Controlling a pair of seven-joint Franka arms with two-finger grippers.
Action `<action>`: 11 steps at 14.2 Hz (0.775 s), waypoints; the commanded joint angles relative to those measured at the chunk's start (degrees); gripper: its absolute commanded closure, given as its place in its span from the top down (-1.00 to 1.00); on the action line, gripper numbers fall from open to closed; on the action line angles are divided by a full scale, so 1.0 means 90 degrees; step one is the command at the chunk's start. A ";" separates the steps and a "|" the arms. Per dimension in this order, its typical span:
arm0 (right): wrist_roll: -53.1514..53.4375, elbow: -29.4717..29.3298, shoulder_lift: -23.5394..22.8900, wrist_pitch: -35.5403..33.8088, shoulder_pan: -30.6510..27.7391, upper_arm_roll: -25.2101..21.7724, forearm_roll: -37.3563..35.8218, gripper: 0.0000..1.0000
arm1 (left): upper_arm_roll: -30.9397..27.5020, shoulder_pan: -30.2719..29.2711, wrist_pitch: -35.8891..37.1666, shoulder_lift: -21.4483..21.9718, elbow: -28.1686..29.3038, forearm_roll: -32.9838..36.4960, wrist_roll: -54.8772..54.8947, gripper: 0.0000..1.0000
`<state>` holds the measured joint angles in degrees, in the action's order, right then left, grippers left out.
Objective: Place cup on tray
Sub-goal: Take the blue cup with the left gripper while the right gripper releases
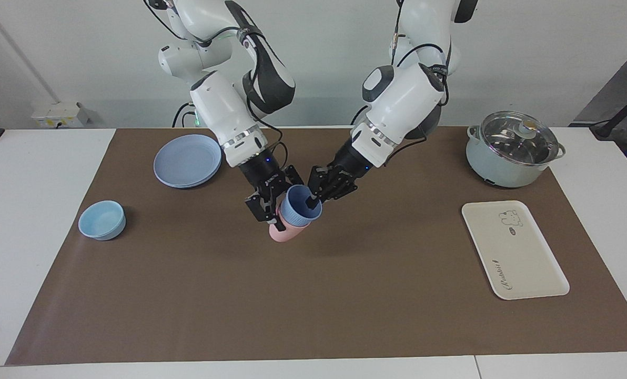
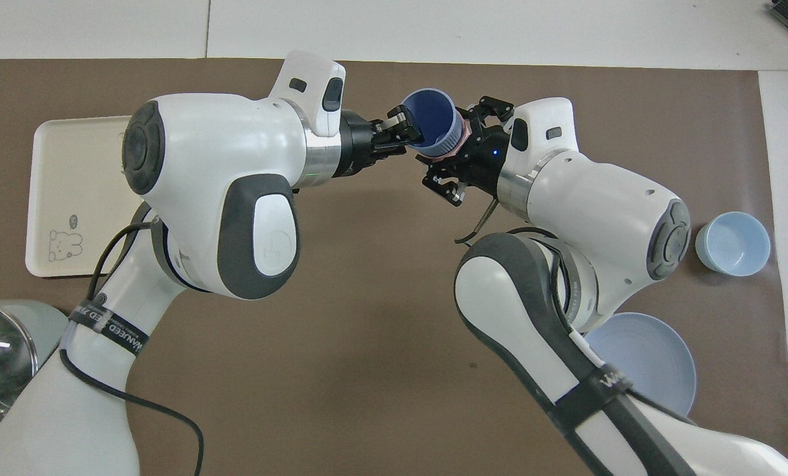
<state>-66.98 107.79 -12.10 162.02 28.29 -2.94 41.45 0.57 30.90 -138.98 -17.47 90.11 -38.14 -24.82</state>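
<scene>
Brown mat (image 1: 187, 295) mid-table | left gripper (image 1: 312, 200) clamps blue cup (image 1: 299, 206) rim; right gripper (image 1: 272, 210) grips pink tumbler (image 1: 284, 231) | next: pull cup free; carry to tray (image 1: 524, 273)

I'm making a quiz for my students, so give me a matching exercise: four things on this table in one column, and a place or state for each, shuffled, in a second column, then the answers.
Things:
1. blue cup
2. pink cup
3. tray
4. pot

Places or states:
A. lidded, nearer to the robots than the tray
B. nested in the pink cup, its rim pinched by the left pincer
C. flat on the mat, nothing on it
D. held up over the mat by the right pincer

Pairs: 1-B, 2-D, 3-C, 4-A
</scene>
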 commanded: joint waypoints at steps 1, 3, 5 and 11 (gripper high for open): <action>0.0235 0.0035 0.0026 0.0123 0.0021 -0.0005 -0.0153 -1.00 | -0.0054 0.0141 0.0012 -0.0110 -0.0207 0.0087 -0.0065 -1.00; 0.0235 0.0064 0.0026 0.0123 0.0021 -0.0005 -0.0153 -1.00 | -0.0054 0.0141 0.0100 -0.0130 -0.0295 0.0097 -0.0074 -1.00; 0.0235 0.0074 0.0026 0.0123 0.0021 -0.0005 -0.0153 -1.00 | -0.0054 0.0063 0.0576 -0.0246 -0.0684 0.0320 -0.0113 -1.00; 0.0245 0.0074 0.0026 0.0132 -0.0028 -0.0005 -0.0124 -1.00 | -0.0219 -0.0649 0.2052 -0.0315 -0.1544 0.0886 -0.0133 -1.00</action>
<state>-66.83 107.91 -12.10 162.14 28.23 -3.07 41.45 -1.04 27.69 -124.68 -19.38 79.76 -33.35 -25.02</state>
